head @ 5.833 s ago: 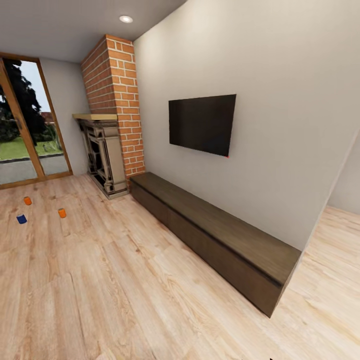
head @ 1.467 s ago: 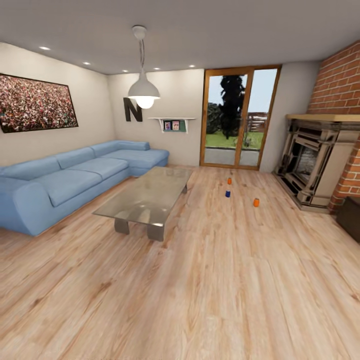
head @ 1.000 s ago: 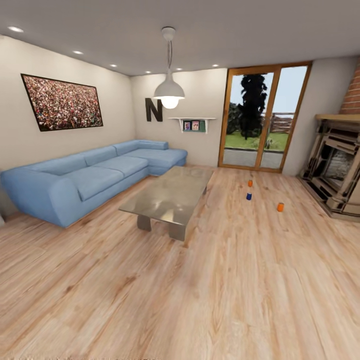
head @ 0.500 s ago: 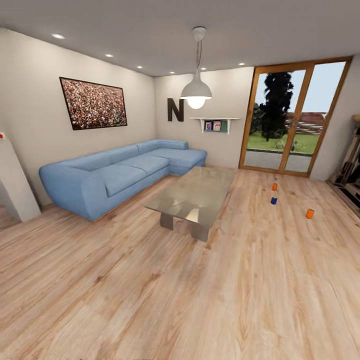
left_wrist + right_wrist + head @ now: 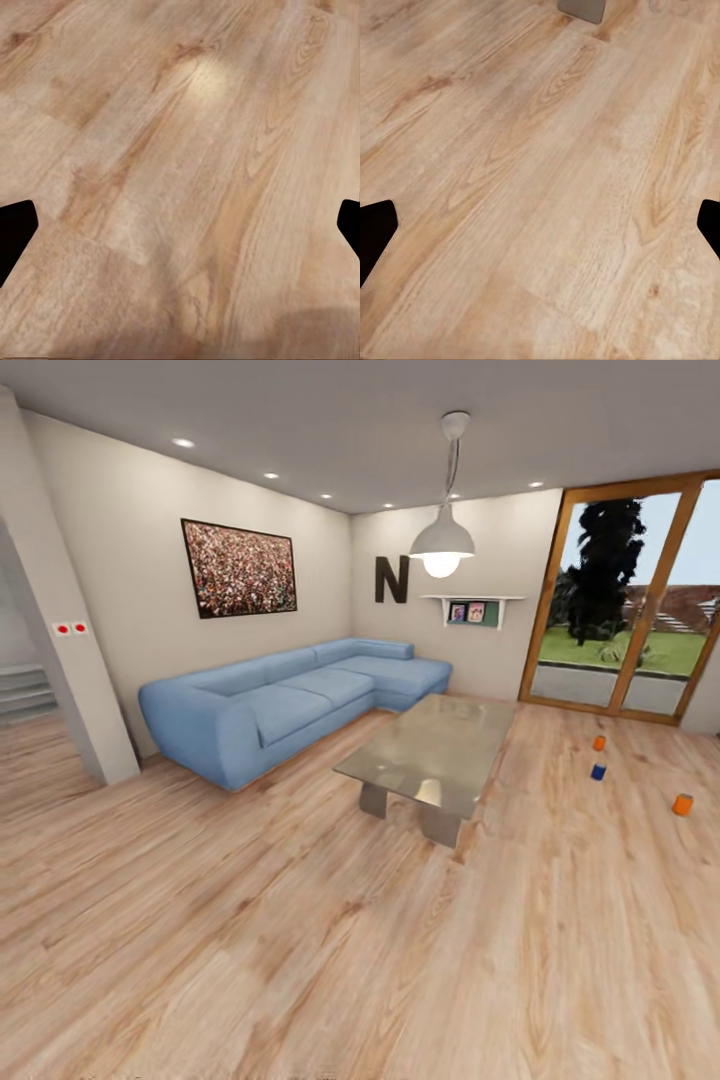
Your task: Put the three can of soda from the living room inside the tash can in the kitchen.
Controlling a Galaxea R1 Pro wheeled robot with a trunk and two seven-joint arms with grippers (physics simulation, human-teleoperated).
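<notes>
Head view, living room: light wood floor [image 5: 300,920] across the whole foreground. Blue corner sofa [image 5: 290,700] against the far wall, with a dark framed picture [image 5: 240,568] above it. Glass-topped coffee table [image 5: 435,748] on grey legs, just beside the sofa. White hanging lamp [image 5: 442,545] above the table, lit. Black letter N [image 5: 391,579] and a small shelf [image 5: 472,605] on the back wall. Wood-framed glass doors [image 5: 625,595] at far right, garden behind.

Soda cans, three, upright on the floor, well ahead of both pincers and off to the right: orange can [image 5: 599,743] nearest the doors; blue can [image 5: 598,771] just in front of it; second orange can [image 5: 682,805] apart from these, further right.

Left wrist view: left pincer [image 5: 180,225] over bare floorboards, dark fingertips [image 5: 15,229] at opposite edges, spread wide, nothing between.

Right wrist view: right pincer [image 5: 540,225] likewise spread wide over floorboards, gripping nothing; a grey table leg [image 5: 583,9] lies ahead of it.
</notes>
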